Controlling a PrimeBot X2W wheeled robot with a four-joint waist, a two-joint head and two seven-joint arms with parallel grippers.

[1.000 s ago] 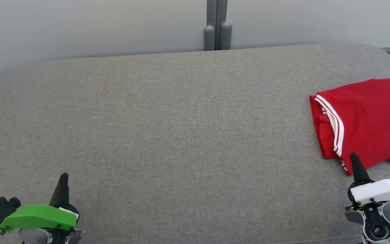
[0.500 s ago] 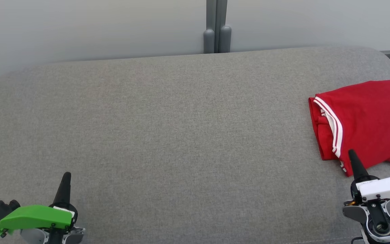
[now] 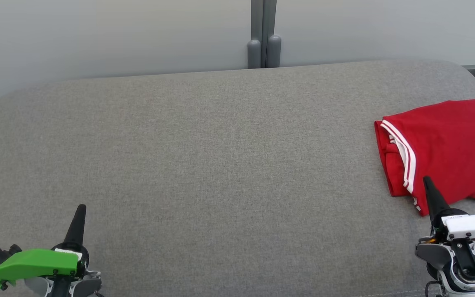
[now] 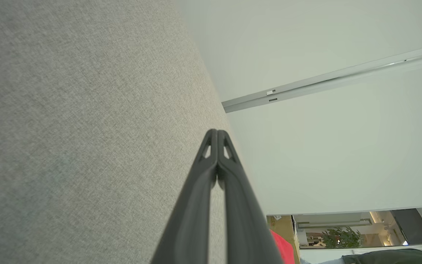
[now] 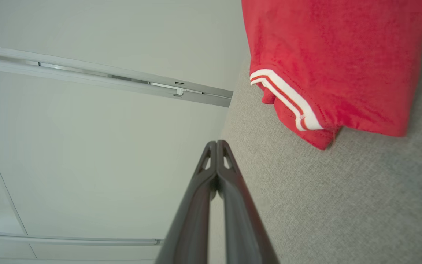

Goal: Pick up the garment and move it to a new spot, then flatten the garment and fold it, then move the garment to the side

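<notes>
Grey fabric surface [image 3: 221, 165]; folded red garment [image 3: 447, 144] lying at right edge.

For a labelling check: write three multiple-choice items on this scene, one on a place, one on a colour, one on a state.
1. Where on the grey upholstered surface does the folded red garment lie?
A. the centre
B. the robot's right end
C. the robot's left end

2. What colour are the stripes on the garment's trim?
A. white
B. black
C. yellow

3. How is the right gripper?
A. open above the garment
B. shut on the garment
C. shut, holding nothing

Answers:
1 B, it lies at the head view's right edge.
2 A, white bands run along the red hem.
3 C, its fingers meet in the right wrist view, with the garment apart from them.
</notes>
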